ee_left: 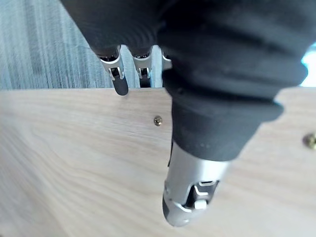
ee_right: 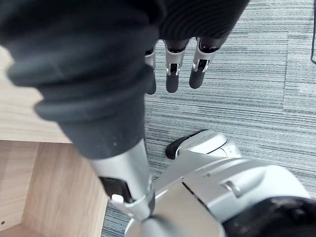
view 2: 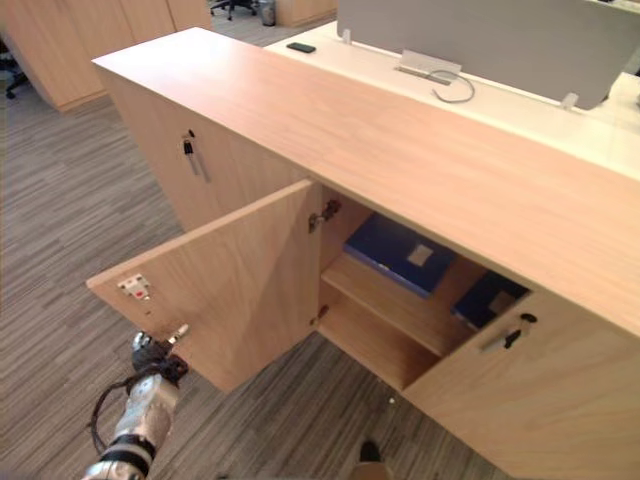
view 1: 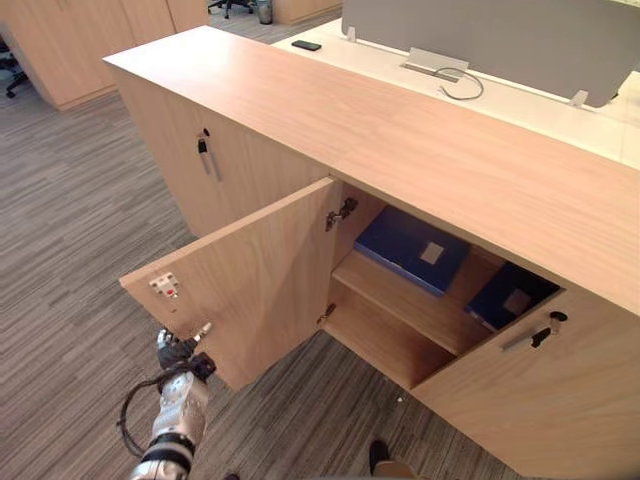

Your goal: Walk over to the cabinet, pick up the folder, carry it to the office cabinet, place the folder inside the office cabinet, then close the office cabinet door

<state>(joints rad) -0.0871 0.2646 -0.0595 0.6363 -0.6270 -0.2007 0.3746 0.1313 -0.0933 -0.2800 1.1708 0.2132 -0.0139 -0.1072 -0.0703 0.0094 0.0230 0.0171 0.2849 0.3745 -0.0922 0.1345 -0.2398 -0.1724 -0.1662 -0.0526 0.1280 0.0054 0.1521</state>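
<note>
The folder (view 1: 412,248), blue with a pale label, lies flat on the upper shelf (view 1: 400,300) inside the cabinet (view 1: 400,130), to the left of the opening. A second blue folder (view 1: 510,295) lies on the same shelf to its right, half behind the shut right door (view 1: 540,400). I cannot tell which of the two is the one carried.

It looks stiff, flat and fairly light, with a smooth cover that could slip. If it needs moving, its near edge is the place to pinch it. As it lies, it seems fully in and clear of the door's swing, so placing appears done and closing is what remains.

The left door (view 1: 250,280) stands wide open on its hinge (view 1: 342,211), lock plate (view 1: 165,287) facing me. It is a rigid panel that should swing easily, and a flat push close to the free edge gives the best leverage.

The left hand (view 1: 180,352) is at the lower near corner of that free edge. In the left wrist view its fingers (ee_left: 120,84) reach straight past the door's edge and the thumb (ee_left: 190,197) lies along the wood, spread, gripping nothing. Contact cannot be confirmed.

The right hand (ee_right: 172,74) hangs over the carpet (view 1: 70,230), fingers straight and apart, holding nothing.
</note>
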